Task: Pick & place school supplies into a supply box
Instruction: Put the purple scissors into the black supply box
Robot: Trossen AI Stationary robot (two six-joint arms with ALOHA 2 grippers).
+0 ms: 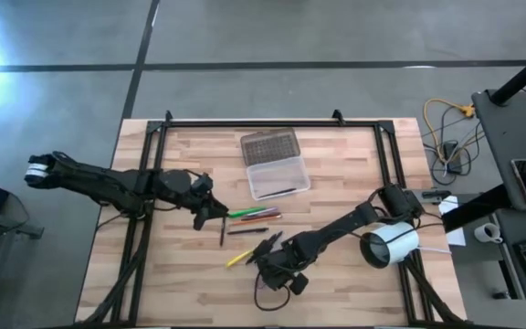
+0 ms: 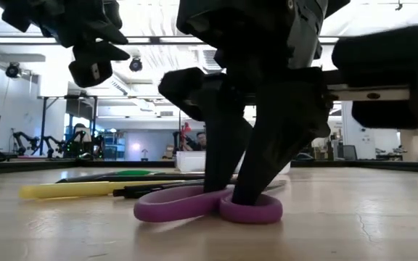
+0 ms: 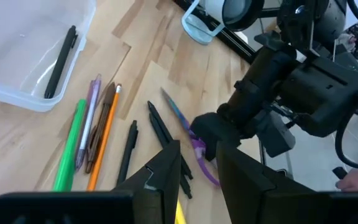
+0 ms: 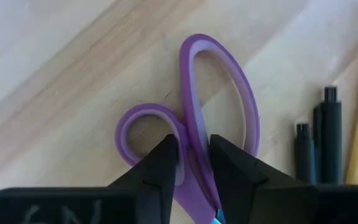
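The purple-handled scissors (image 4: pixel 219 87) lie flat on the wood (image 2: pixel 209 206) near the table's middle, with my right gripper (image 4: pixel 193 149) on their handles from above. Loose pens lie beside them: green (image 3: pixel 70 146), orange (image 3: pixel 104 137), yellow (image 2: pixel 71 190) and black ones (image 4: pixel 328 143). The supply box (image 1: pixel 278 175) stands open toward the far edge, its grey lid (image 1: pixel 269 146) folded back and one black pen (image 3: pixel 61 53) inside. My left gripper (image 3: pixel 197 144) hovers open above the pens (image 1: pixel 215 212), touching nothing. My right gripper pinches the scissors where the two handle loops meet (image 4: pixel 194 134). One finger (image 2: pixel 220 170) stands in the small loop and the other (image 2: pixel 267 174) in the large one. The fingers come from above, pointing down. The scissors lie flat on the table.
A white cylinder (image 1: pixel 391 245) lies on its side by the right arm near the table's right edge. A black frame (image 1: pixel 272 122) runs along the table's far edge and sides. Bare wood lies toward the near edge. A person's hand (image 3: pixel 356 180) shows beyond the table.
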